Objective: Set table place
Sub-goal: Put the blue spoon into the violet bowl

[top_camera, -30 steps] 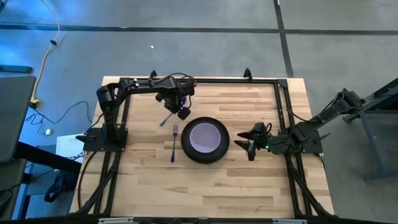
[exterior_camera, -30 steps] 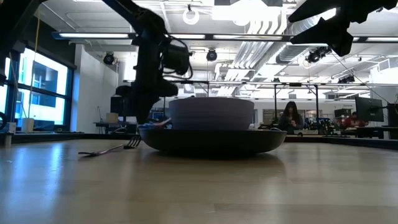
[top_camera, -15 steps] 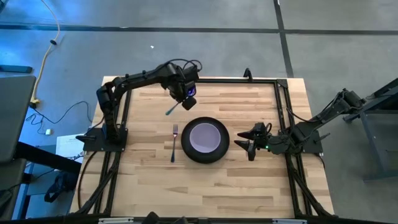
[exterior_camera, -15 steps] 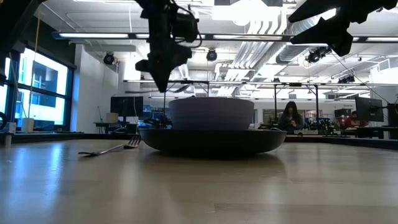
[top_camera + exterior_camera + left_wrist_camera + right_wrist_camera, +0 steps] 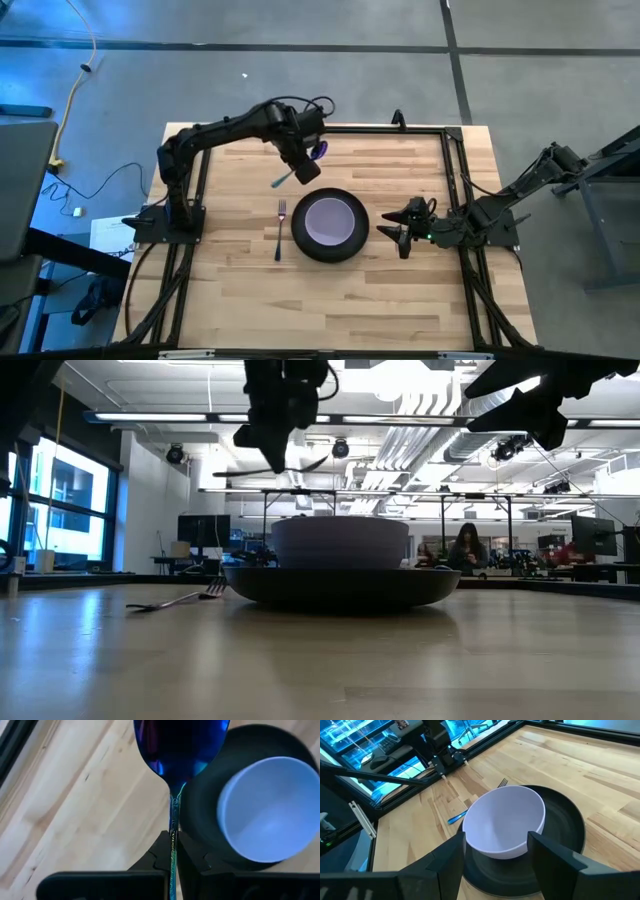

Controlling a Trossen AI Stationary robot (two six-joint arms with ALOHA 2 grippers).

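While the left gripper (image 5: 297,170) hangs above the counter (image 5: 240,290) | jaws clenched on spoon (image 5: 177,750), raised beside plate (image 5: 328,247) and bowl (image 5: 327,220) | fork (image 5: 280,228) just beside plate | right gripper (image 5: 392,227) jaws released, near plate.

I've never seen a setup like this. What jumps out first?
The lavender bowl sitting in a dark plate mid-table, with a fork lying beside it. Behind them, the left claw holds a shiny blue spoon up in the air. The right claw waits open on the plate's other side.
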